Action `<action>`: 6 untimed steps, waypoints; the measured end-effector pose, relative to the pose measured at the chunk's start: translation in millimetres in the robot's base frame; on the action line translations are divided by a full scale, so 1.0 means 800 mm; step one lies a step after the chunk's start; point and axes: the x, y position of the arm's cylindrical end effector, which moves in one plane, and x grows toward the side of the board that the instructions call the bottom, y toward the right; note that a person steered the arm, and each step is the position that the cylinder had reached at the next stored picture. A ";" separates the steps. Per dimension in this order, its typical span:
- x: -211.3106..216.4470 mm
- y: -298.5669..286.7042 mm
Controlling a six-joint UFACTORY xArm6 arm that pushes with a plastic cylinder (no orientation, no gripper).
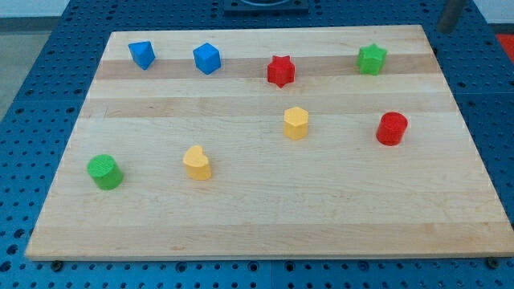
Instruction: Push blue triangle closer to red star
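Note:
The blue triangle (142, 54) lies near the top left corner of the wooden board (265, 217). The red star (280, 71) lies to its right, near the top middle. A blue cube (206, 58) sits between the two. A dark rod enters at the view's top right corner, and my tip (443, 30) is just past the board's top right corner, far from the blue triangle and well right of the red star. It touches no block.
A green star (372, 59) sits at the top right, nearest the tip. A yellow hexagon (295, 123) and a red cylinder (392, 128) lie mid-board at the right. A yellow heart (197, 162) and a green cylinder (104, 172) lie at the lower left.

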 end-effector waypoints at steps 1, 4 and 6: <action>0.000 0.001; 0.000 -0.002; 0.091 -0.041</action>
